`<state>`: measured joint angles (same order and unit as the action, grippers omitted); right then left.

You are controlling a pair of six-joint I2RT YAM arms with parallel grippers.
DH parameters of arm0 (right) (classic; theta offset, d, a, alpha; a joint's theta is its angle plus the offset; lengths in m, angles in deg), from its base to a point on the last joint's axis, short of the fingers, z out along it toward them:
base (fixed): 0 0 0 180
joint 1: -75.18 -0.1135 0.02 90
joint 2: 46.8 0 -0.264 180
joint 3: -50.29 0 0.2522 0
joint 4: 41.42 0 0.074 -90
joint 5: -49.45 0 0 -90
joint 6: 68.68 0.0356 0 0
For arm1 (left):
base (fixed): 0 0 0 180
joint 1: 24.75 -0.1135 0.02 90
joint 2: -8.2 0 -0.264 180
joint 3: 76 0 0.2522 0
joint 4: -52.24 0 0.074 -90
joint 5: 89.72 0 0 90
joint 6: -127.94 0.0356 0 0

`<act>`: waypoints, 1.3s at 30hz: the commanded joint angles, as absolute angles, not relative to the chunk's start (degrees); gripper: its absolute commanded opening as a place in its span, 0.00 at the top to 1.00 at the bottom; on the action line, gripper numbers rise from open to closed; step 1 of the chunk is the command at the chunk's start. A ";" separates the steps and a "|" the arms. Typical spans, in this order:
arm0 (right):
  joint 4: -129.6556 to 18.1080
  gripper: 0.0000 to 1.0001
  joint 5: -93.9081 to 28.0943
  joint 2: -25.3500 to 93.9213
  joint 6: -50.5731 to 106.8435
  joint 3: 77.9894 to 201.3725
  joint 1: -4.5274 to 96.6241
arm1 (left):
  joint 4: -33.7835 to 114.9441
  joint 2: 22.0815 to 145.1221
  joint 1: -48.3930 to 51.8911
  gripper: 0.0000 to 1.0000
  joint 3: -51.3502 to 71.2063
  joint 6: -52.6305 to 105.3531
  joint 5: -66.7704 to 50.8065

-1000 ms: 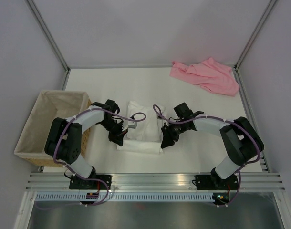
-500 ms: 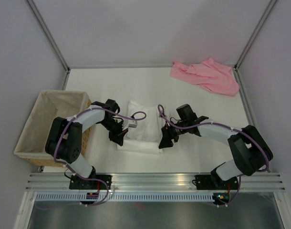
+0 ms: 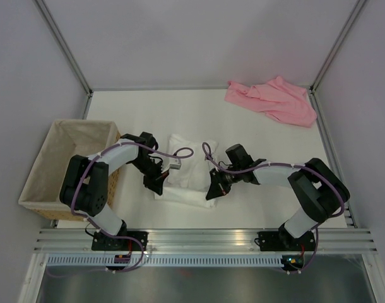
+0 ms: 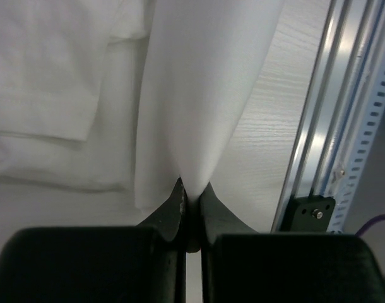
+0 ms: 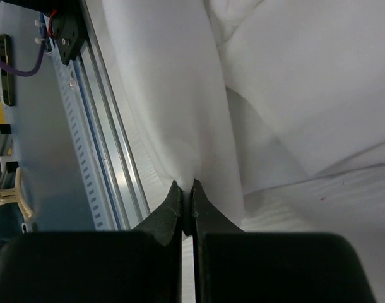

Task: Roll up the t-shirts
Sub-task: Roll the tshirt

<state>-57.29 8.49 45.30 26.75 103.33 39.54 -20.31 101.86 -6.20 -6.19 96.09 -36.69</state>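
basket [image 3: 82, 122]: far left | near t-shirt [image 3: 187, 169]: centre, between left gripper [image 3: 156, 184] and right gripper [image 3: 211, 192] | far t-shirt [image 3: 274, 101]: back-right
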 commanded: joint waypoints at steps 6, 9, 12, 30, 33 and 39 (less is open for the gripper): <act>-56.85 1.00 13.69 45.48 32.92 100.69 45.29 | -26.22 98.10 -7.17 0.95 -8.02 97.19 -43.93; -57.37 1.00 11.49 49.87 32.49 103.76 46.43 | -19.91 101.70 -8.84 0.82 -5.91 90.71 -42.10; -60.88 1.00 8.86 52.07 30.47 108.41 46.70 | -15.77 103.73 -10.94 0.77 -4.76 87.70 -39.64; -62.91 0.91 4.81 56.12 28.88 114.32 46.79 | -9.87 98.74 -11.39 0.55 2.35 82.15 -29.16; -62.82 0.91 4.45 56.74 29.05 114.84 46.79 | -3.47 94.78 -10.69 0.53 0.17 82.24 -26.46; -62.48 0.92 3.49 57.53 29.58 115.38 46.79 | 6.29 81.25 -5.16 0.47 -11.86 89.96 -18.62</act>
